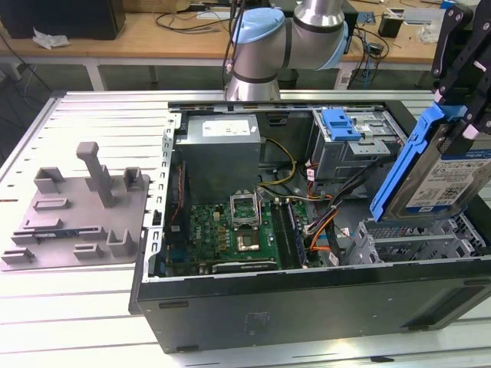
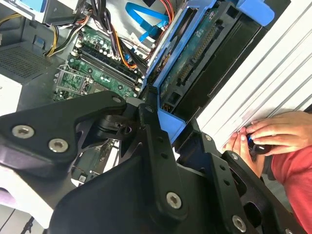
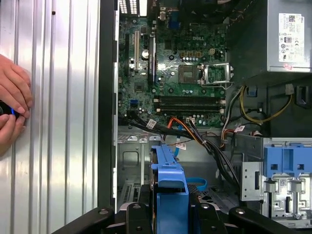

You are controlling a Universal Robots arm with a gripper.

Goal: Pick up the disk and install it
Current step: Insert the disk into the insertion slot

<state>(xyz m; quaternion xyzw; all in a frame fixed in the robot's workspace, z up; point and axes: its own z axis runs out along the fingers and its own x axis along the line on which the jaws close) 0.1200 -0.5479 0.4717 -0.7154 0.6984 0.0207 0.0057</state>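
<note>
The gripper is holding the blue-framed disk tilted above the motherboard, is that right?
Not quite. The exterior view shows the gripper holding the disk tilted above the metal drive cage at the exterior view's right, not above the motherboard.

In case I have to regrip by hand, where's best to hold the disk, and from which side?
Probably the raised end of the blue carrier, from above, as the gripper does. The disk hangs tilted, lower end toward the drive cage, so that end should stay free.
</note>
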